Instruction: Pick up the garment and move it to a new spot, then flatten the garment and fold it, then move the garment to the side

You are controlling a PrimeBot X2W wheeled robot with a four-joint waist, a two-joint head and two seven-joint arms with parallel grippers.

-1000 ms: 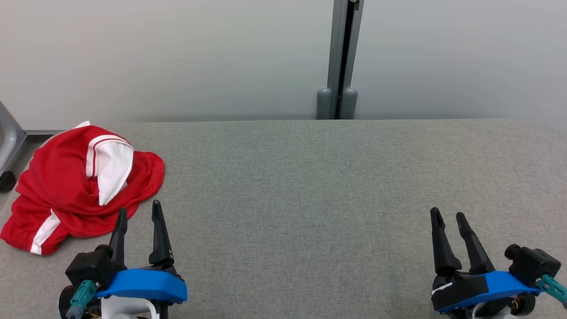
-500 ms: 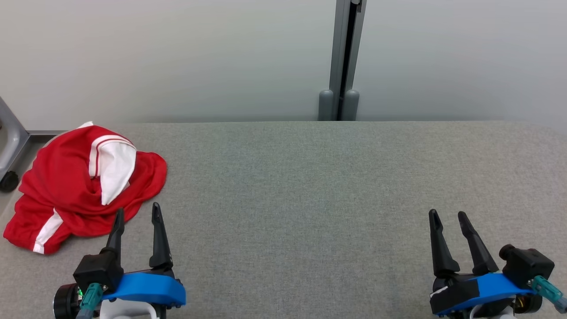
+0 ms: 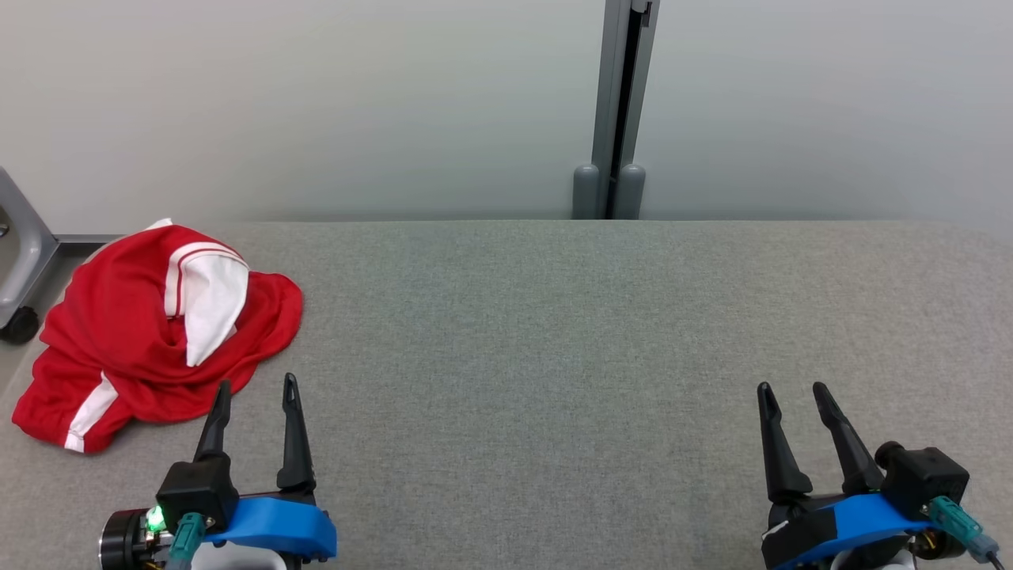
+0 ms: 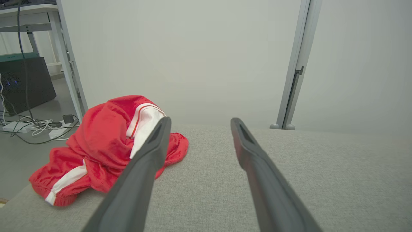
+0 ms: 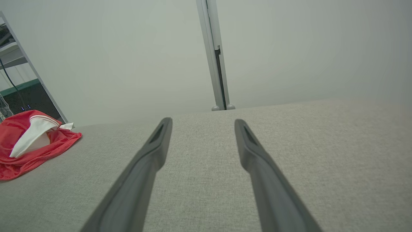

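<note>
The garment (image 3: 142,332) is a red piece with white panels and stripes, crumpled in a heap at the far left of the grey table (image 3: 554,332). It also appears in the left wrist view as the garment (image 4: 103,141), ahead and left of the fingers, and at the left edge of the right wrist view as the garment (image 5: 29,141). My left gripper (image 3: 257,388) is open, its fingertips just short of the heap's near edge, nothing between them. My right gripper (image 3: 791,389) is open over bare table at the lower right.
A grey partition wall with a vertical metal post (image 3: 621,111) stands behind the table. A grey frame with a caster (image 3: 16,277) sits past the table's left edge. In the left wrist view, cables and a power strip (image 4: 38,127) lie on the floor at left.
The whole head view has shifted slightly, so the camera moved. Both grippers sit a little lower in the picture; the left one has turned slightly. The garment lies as before.
</note>
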